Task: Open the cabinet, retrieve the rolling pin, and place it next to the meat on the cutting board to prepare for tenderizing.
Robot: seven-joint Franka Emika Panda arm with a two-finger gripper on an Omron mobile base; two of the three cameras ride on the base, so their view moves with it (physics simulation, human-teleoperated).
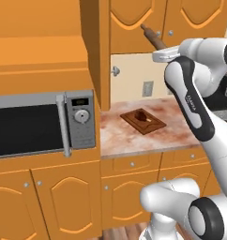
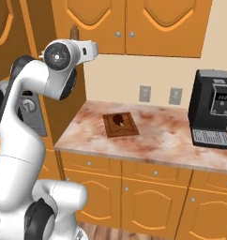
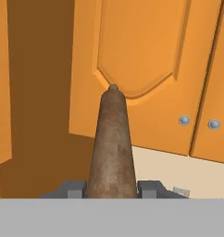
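Note:
My gripper is shut on the rolling pin, a brown wooden cylinder that runs away from the hand toward an orange door. From the left base, the rolling pin slants up and left out of the gripper, high above the counter. The cabinet's door stands swung open, edge-on, its round knob facing right. Below, the dark cutting board lies on the marble counter with the meat on its middle. The right base view shows the board and the meat, with the gripper up and to the left of them.
A steel microwave sits left of the marble counter. A black coffee machine stands at the counter's right end. Closed upper doors with silver knobs hang over the counter, just beyond the pin's tip. Wall outlets are behind the board.

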